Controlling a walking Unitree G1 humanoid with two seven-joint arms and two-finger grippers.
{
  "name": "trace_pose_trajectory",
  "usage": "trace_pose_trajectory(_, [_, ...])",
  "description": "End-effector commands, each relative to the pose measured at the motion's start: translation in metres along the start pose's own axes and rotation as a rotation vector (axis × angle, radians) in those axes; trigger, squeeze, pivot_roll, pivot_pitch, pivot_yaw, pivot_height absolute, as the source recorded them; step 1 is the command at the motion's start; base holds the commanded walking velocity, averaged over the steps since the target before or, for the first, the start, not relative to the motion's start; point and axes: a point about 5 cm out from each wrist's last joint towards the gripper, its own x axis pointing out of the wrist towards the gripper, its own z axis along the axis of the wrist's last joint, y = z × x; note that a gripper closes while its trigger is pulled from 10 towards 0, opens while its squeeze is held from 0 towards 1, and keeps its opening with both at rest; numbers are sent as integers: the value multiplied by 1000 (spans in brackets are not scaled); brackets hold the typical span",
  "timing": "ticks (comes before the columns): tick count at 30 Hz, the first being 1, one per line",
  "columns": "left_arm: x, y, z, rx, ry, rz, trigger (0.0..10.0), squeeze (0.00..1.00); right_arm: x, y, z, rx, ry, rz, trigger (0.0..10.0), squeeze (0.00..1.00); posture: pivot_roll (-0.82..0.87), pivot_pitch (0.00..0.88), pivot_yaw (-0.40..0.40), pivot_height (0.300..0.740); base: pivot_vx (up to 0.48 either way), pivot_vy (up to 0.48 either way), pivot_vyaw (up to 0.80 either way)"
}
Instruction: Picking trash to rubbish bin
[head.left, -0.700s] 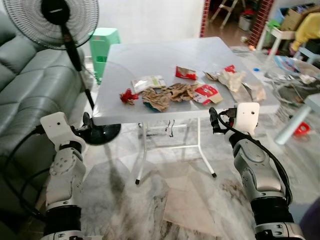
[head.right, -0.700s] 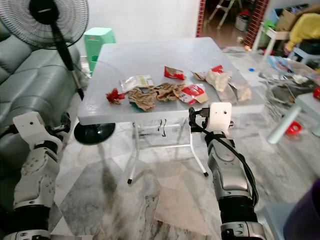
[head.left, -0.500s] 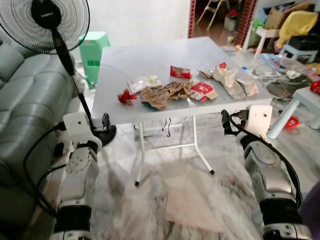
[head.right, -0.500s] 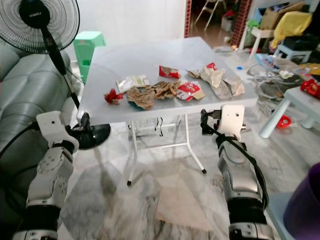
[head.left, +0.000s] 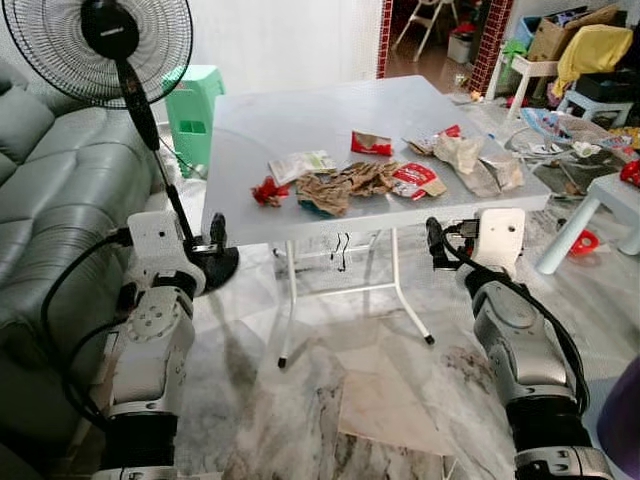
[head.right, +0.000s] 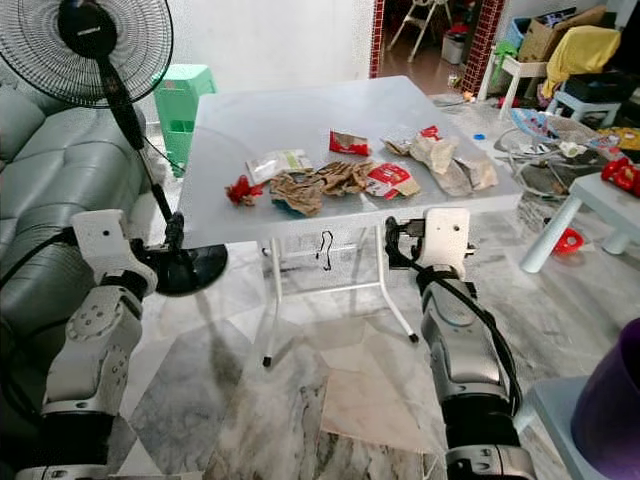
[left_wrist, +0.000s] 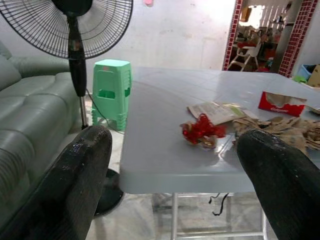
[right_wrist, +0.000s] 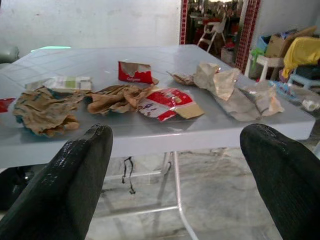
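Both arms bent and raised toward the near edge of the white folding table (head.left: 300, 120), left gripper (head.left: 216, 232) at its left corner, right gripper (head.left: 434, 243) in front of the edge near the right end. Fingers spread wide on each, empty, touching nothing. Trash strewn mid-table: red scrap (left_wrist: 201, 131), crumpled brown paper (right_wrist: 45, 110), red wrapper (right_wrist: 165, 102), torn red carton (right_wrist: 134, 72).

Trash (head.left: 355, 183) scattered across near half of desk (head.left: 300, 120). Fan (head.left: 100, 45) stands left of desk, sofa (head.left: 60, 200) further left, stool (head.left: 192, 100) behind fan. Left tool (head.left: 215, 232) and right tool (head.left: 433, 243) before desk's near edge.
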Motion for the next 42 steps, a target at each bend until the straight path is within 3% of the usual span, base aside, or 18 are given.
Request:
trace_pose_trajectory(1, [-1,-2,7,6,-29,-2,10000,0,1,5,10,-28,-56,24,10000,0,45,9,27,740,326,0,0])
trace_pose_trajectory(4, [-5,-3,10,18,-71,22,10000,0,0,9,17,-33,-95,38,10000,0,46,7,26,740,110,0,0])
trace_pose_trajectory(6, [-15,-5,20,88,-166,17,10000,0,-3,14,24,-44,-133,63,10000,0,51,3,21,740,0,0,0])
trace_pose_trajectory(8, [-20,-6,21,107,-183,19,10000,0,-4,16,25,-35,-138,71,10000,0,55,2,20,740,0,0,0])
trace_pose_trajectory(14, [-60,1,-9,186,-70,3,10000,0,-22,17,2,9,-66,82,10000,0,80,0,16,740,0,0,0])
trace_pose_trajectory(23, [-97,10,-20,252,-3,-11,10000,0,-43,17,-7,1,-44,96,10000,0,93,0,24,740,0,0,0])
trace_pose_trajectory(30, [-111,-2,-25,203,32,-37,10000,0,-57,12,-11,-24,11,135,10000,0,76,39,8,740,0,0,0])
trace_pose_trajectory(32, [-120,-4,-30,164,64,-21,10000,0,-66,12,-17,-27,37,146,10000,0,66,27,1,740,0,0,0])
trace_pose_trajectory(42, [-111,-8,-26,135,37,0,10000,0,-72,21,-17,-36,58,183,10000,0,58,1,-7,740,0,0,0])
